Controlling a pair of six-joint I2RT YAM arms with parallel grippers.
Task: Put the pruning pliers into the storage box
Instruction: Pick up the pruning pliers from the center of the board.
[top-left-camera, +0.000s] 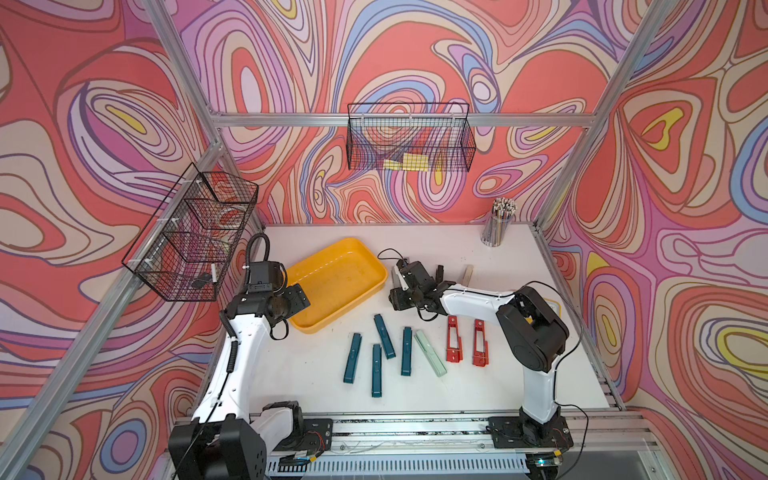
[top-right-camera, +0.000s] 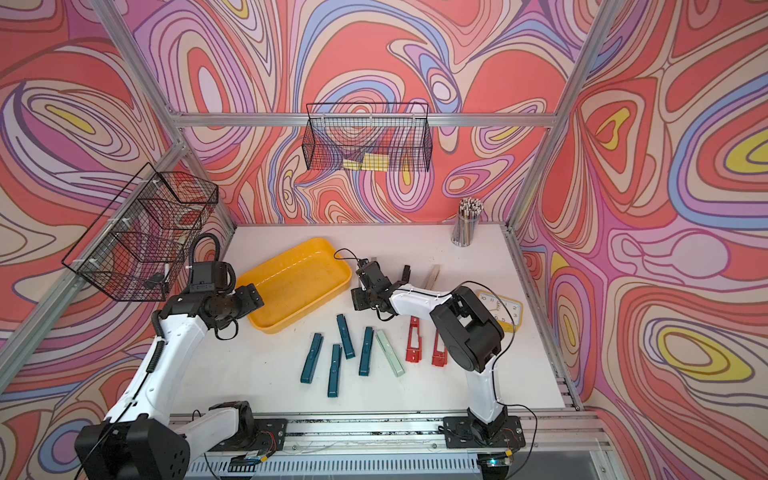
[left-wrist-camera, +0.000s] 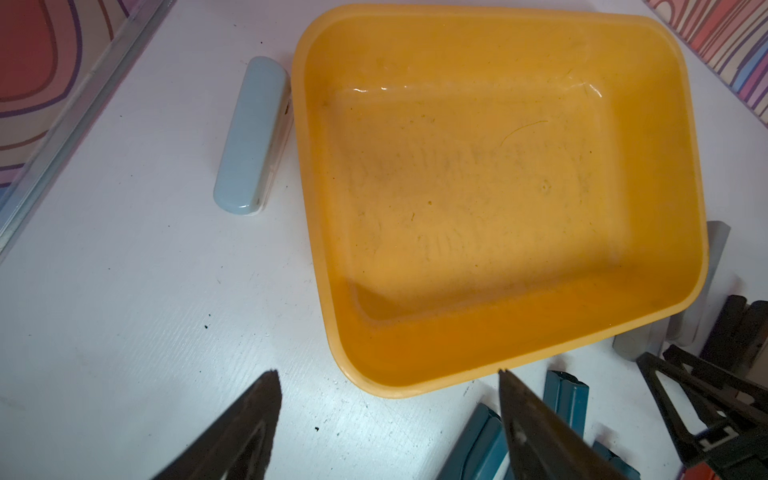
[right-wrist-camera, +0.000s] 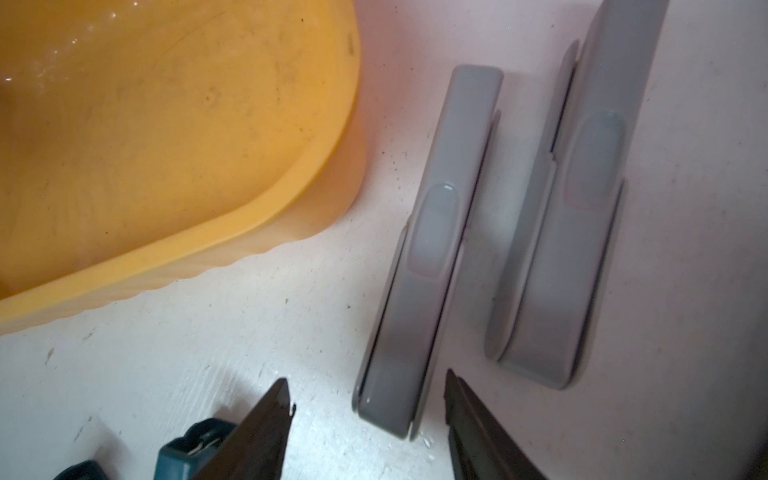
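Pruning pliers (top-left-camera: 406, 351), place: on the desk (top-left-camera: 478, 390) outside the storage box (top-left-camera: 336, 282); seven rowed mid-desk, glossy grey pair (right-wrist-camera: 428, 249) (right-wrist-camera: 557, 232) beside the box toward the right edge.
Left arm: elbow bent; left gripper (left-wrist-camera: 386, 373) at the box's near-left rim, fingers spread, empty.
Right arm: extended leftward, wrist low; right gripper (right-wrist-camera: 368, 388) parted, straddling one grey bar's end, not touching.
Looks: slim bars; four teal (top-left-camera: 352, 358) (top-left-camera: 376, 370) (top-left-camera: 384, 336) (top-left-camera: 406, 351), one mint (top-left-camera: 431, 353), two red slotted (top-left-camera: 454, 338) (top-left-camera: 479, 343).

Storage box (top-left-camera: 337, 284): yellow, empty, upright. Four teal pliers (top-left-camera: 352, 358), one mint pliers (top-left-camera: 431, 353) and two red pliers (top-left-camera: 454, 338) lie flat nearby. Two grey pliers (right-wrist-camera: 419, 257) lie parallel beside it.
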